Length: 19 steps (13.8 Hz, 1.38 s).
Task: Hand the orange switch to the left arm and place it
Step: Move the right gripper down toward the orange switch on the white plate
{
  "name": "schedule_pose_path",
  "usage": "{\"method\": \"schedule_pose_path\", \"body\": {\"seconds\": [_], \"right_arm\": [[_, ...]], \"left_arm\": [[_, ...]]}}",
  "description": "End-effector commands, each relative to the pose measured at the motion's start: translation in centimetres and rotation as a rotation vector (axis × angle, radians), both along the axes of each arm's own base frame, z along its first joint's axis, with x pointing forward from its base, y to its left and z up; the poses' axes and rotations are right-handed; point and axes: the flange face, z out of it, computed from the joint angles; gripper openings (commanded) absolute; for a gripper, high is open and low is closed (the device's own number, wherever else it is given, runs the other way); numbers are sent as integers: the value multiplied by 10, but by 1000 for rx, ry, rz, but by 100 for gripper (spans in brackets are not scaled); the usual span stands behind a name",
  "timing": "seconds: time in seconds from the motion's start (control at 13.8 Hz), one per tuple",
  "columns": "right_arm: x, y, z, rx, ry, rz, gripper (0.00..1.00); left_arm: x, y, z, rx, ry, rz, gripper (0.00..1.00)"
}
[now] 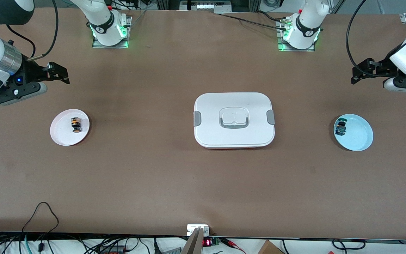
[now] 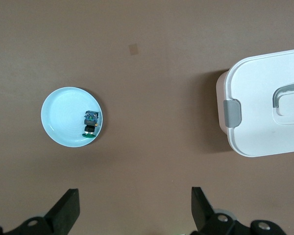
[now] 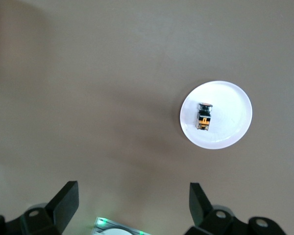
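Right gripper (image 1: 59,72): raised over bare table at the right arm's end, fingers spread wide, nothing between them. Orange switch (image 1: 76,124): lying on a white plate (image 1: 60,135), a short way off from that gripper, untouched. Left gripper (image 1: 361,72): raised over bare table at the left arm's end, fingers likewise apart and empty. Near it, a pale blue plate (image 1: 360,135) carrying a green-capped component (image 1: 340,127). Box (image 1: 234,120): lid on, midway between both grippers, well apart from each.

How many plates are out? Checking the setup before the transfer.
2. The white plate lies at the right arm's end of the table, the light blue plate at the left arm's end.
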Motion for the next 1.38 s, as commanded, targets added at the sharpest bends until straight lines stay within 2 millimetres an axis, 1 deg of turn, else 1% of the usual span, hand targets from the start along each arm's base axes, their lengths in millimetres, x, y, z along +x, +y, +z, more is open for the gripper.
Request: {"method": "schedule_pose_path", "body": {"seconds": [0.0, 0.22, 0.29, 0.44, 0.51, 0.65, 0.8, 0.94, 1.09, 1.16, 1.31], "right_arm": [[-1, -8, -13, 19, 13, 171, 100], [0, -14, -30, 40, 40, 295, 100], [2, -15, -42, 50, 53, 342, 100], [-1, -28, -67, 69, 55, 430, 100], [-5, -41, -83, 79, 47, 472, 100], [-12, -57, -110, 93, 27, 548, 100], [-18, -72, -143, 103, -8, 697, 100], [-25, -88, -176, 68, -26, 825, 100], [-24, -94, -202, 63, -50, 990, 100], [-24, -104, -220, 75, -48, 1036, 100], [-24, -117, -250, 107, -31, 1109, 100]], "left_arm": [[-1, 1, 3, -10, 4, 2, 100], [-1, 1, 3, -10, 4, 2, 100], [-1, 1, 3, -10, 4, 2, 100], [-1, 1, 3, -10, 4, 1, 100], [-1, 1, 3, -10, 4, 2, 100], [-1, 1, 3, -10, 5, 2, 100], [-1, 1, 3, -10, 5, 1, 100], [-1, 1, 3, -10, 5, 1, 100], [-1, 1, 3, -10, 5, 2, 100], [-1, 1, 3, -10, 5, 2, 100], [-1, 1, 3, -10, 5, 1, 100]]}}
